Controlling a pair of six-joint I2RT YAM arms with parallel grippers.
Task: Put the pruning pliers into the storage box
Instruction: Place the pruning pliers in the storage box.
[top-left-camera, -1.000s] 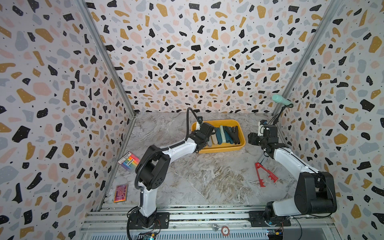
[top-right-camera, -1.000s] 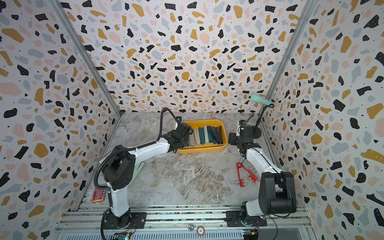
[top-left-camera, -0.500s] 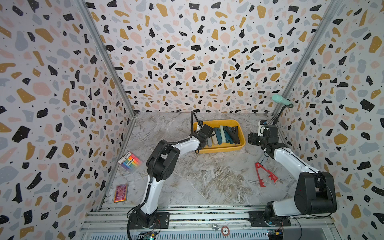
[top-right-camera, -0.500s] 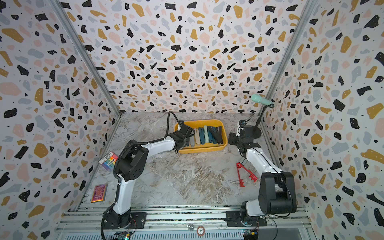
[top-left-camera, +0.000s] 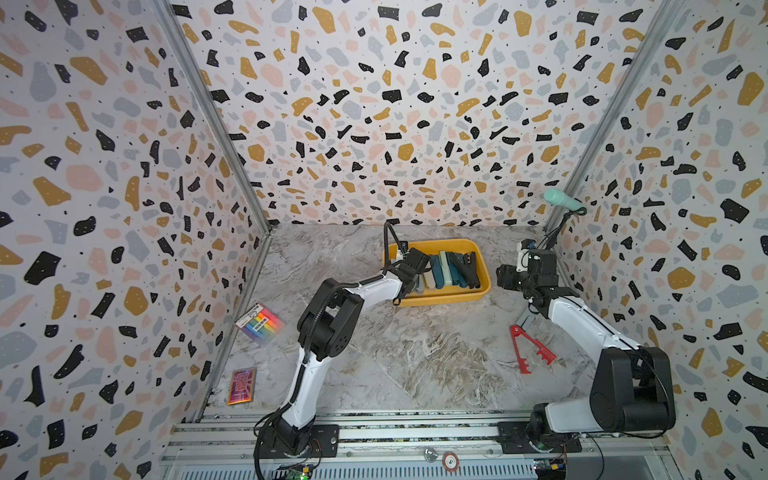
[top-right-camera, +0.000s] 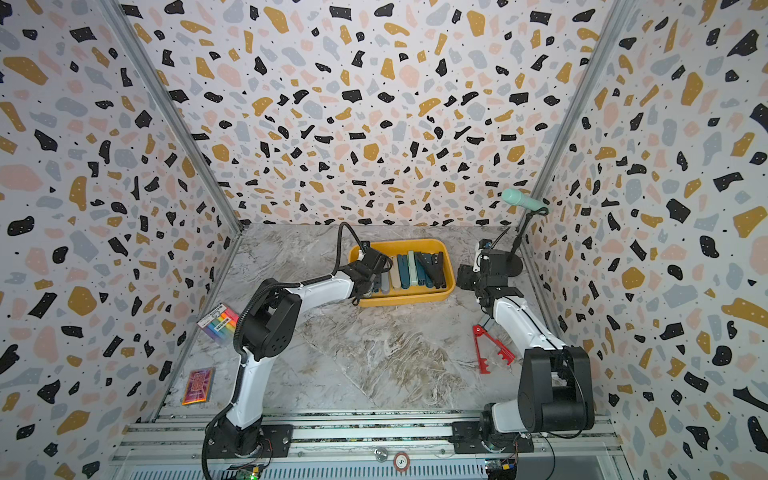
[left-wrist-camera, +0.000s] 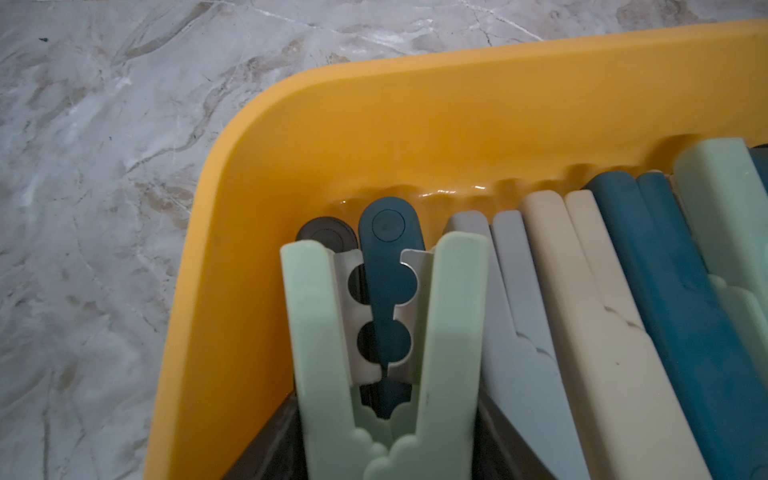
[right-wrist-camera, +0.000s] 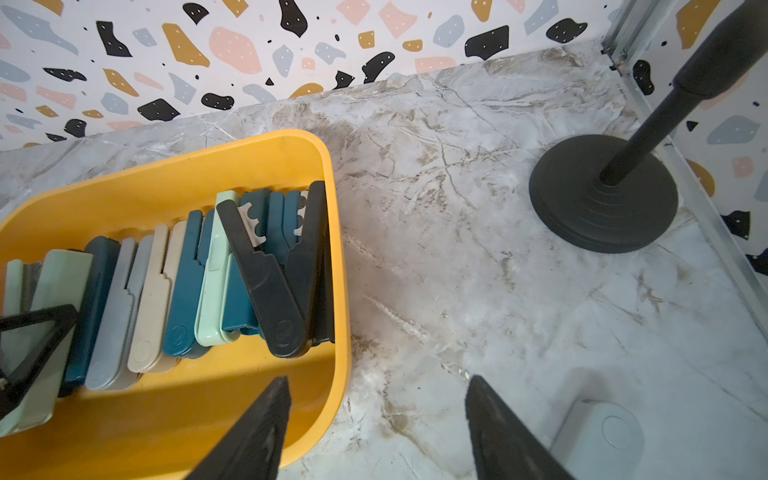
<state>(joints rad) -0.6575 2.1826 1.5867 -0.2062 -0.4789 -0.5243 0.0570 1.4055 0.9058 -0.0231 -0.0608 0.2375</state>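
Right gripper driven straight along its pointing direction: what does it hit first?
Likely bare tabletop beside the storage box. The right gripper is open; one finger overlaps the box corner, so it might clip the rim. Depth unclear.

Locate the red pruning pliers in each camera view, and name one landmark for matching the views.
Both top views: the red pruning pliers lie on the marble table, right of centre in the lower half, outside the box.
Left wrist: not in it.
Right wrist: not in it.
Shared landmark: the yellow storage box, in all four.

Grey pliers (top-left-camera: 524, 321) mostly hidden under right arm (top-left-camera: 582, 322)
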